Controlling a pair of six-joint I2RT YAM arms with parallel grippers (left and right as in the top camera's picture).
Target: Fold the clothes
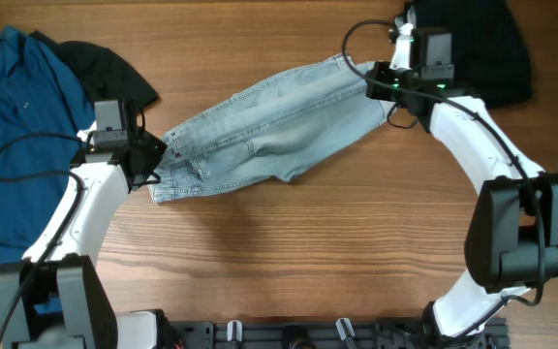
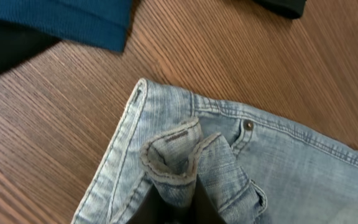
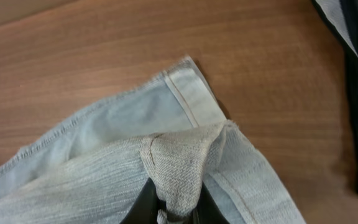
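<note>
Denim shorts (image 1: 260,136) stretched between left hand (image 1: 161,155) and right hand (image 1: 376,85) (each pinching an edge)

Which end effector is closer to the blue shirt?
Left. The left end effector pinches the denim shorts near the blue shirt; the right end effector grips their far end.

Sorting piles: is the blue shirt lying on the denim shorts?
No, bare tabletop separates the blue shirt from the denim shorts.
</note>
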